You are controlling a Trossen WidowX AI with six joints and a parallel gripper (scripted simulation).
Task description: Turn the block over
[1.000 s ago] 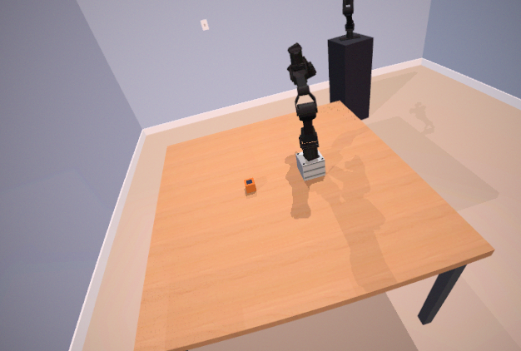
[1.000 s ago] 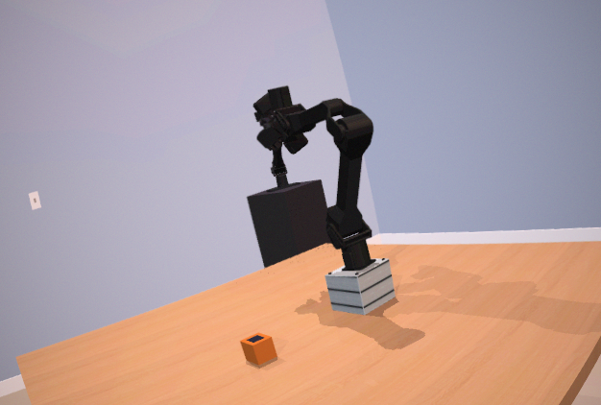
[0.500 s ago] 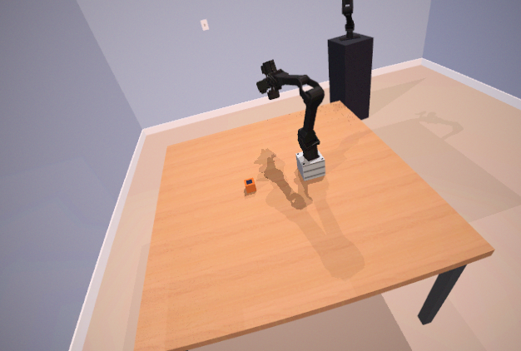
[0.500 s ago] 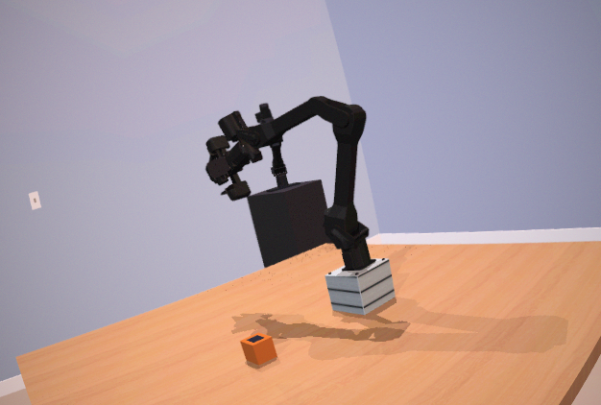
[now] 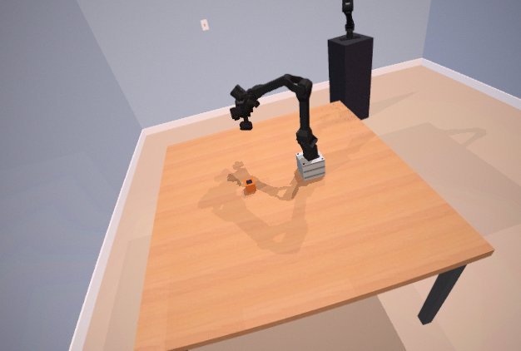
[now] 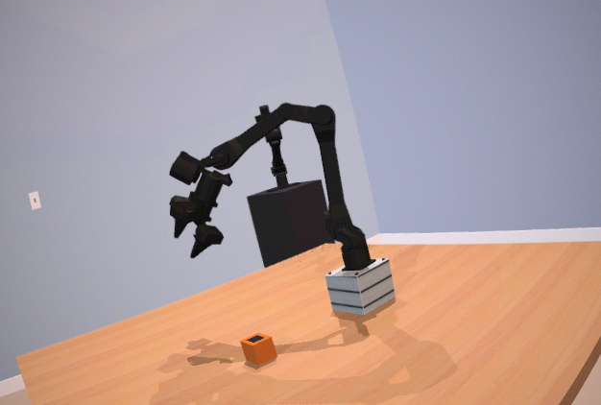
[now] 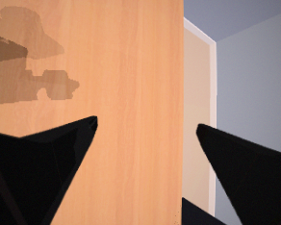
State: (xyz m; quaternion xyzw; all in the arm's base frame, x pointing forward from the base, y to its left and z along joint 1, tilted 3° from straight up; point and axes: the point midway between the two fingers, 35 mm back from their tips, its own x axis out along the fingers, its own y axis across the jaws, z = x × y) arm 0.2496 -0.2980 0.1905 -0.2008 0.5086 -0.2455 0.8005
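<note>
A small orange block (image 5: 250, 186) (image 6: 258, 347) rests on the wooden table (image 5: 294, 246) (image 6: 485, 303) with its dark blue marked side facing up. My gripper (image 5: 245, 125) (image 6: 186, 243) (image 7: 148, 124) is open and empty. It hangs high above the table, well above the block and toward the far side of it, fingers pointing down. The wrist view shows only bare table, the arm's shadow and the table's edge between the fingers; the block is out of that view.
The arm's grey base (image 5: 310, 165) (image 6: 359, 289) stands on the table to the right of the block. A dark pedestal (image 5: 349, 73) (image 6: 288, 221) with a second arm stands beyond the table's far corner. The table's far edge shows in the wrist view.
</note>
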